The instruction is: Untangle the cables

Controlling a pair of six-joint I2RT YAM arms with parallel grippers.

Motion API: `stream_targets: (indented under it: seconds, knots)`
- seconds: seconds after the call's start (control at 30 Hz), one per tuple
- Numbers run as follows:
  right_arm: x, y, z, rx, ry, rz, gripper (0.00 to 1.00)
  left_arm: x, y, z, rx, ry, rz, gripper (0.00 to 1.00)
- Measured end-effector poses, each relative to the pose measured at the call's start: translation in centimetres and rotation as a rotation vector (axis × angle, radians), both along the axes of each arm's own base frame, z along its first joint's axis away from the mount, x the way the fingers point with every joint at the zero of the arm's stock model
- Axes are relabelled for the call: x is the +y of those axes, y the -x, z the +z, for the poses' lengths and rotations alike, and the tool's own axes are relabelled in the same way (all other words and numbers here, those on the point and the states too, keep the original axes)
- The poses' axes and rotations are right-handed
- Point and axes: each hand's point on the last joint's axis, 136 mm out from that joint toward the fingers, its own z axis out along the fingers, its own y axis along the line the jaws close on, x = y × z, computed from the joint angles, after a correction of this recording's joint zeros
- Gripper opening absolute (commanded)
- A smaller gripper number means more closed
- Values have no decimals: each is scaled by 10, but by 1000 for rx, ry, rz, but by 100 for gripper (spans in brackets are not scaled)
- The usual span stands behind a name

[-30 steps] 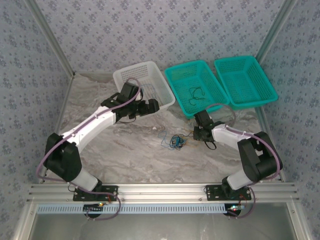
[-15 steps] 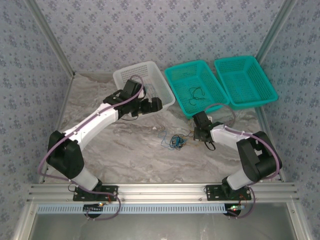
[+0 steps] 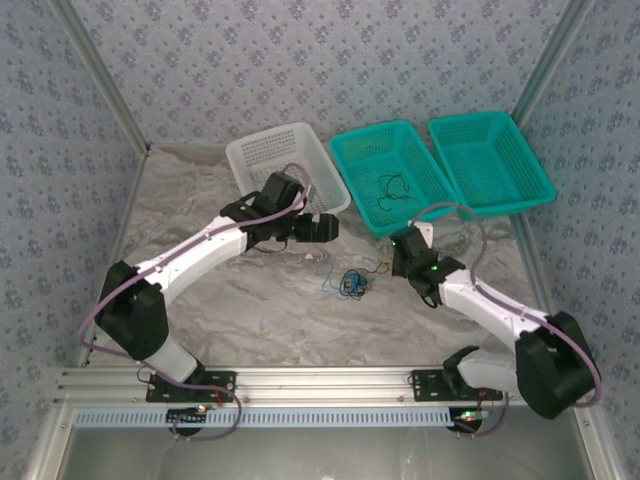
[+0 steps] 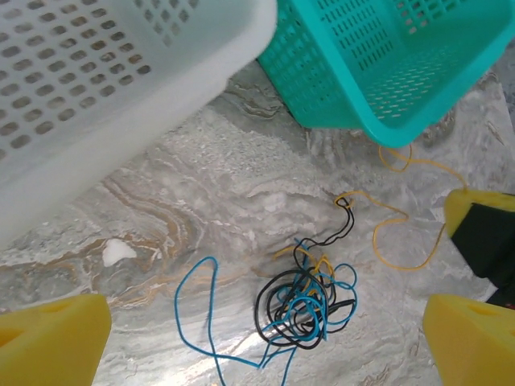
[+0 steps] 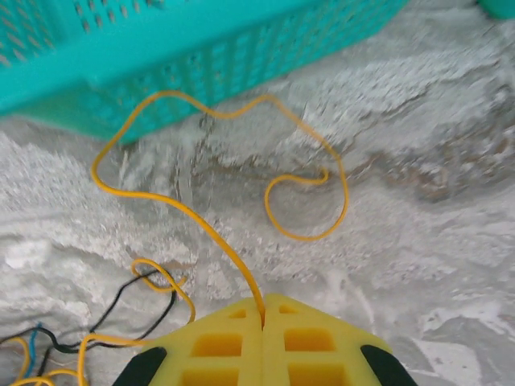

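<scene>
Right fingers pinched shut on a thin yellow cable; left fingers spread wide above the tangle.
On my wrist feeds, the yellow cable loops away across the grey marbled counter toward the wall of a teal mesh plastic basket. The knot of thin blue, black and yellow cables lies on the counter between both arms, near the teal basket and a white perforated basket.

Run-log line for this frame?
left gripper: open, above tangle | right gripper: shut on yellow cable | tangle: blue, black, yellow cables knotted on table | untangling: not done
</scene>
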Motion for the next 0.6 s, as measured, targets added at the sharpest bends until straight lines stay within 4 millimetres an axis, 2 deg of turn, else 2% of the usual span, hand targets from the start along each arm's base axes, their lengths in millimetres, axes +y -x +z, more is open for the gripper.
stream_targets:
  seconds: [0.17,0.33,0.43,0.6]
  knots:
    - [-8,1,33,-126,-47,-22,0,-15,0,8,-68,63,-36,99]
    - [-13,0,62,-223,-105,-20,0,-22,5,-2,-69,126,-50,99]
    - [-10,1,80,-276,-156,10,0,-30,7,0,-101,151,-74,99]
    - [0,4,108,-358,-246,85,0,-61,20,18,-242,194,-187,99]
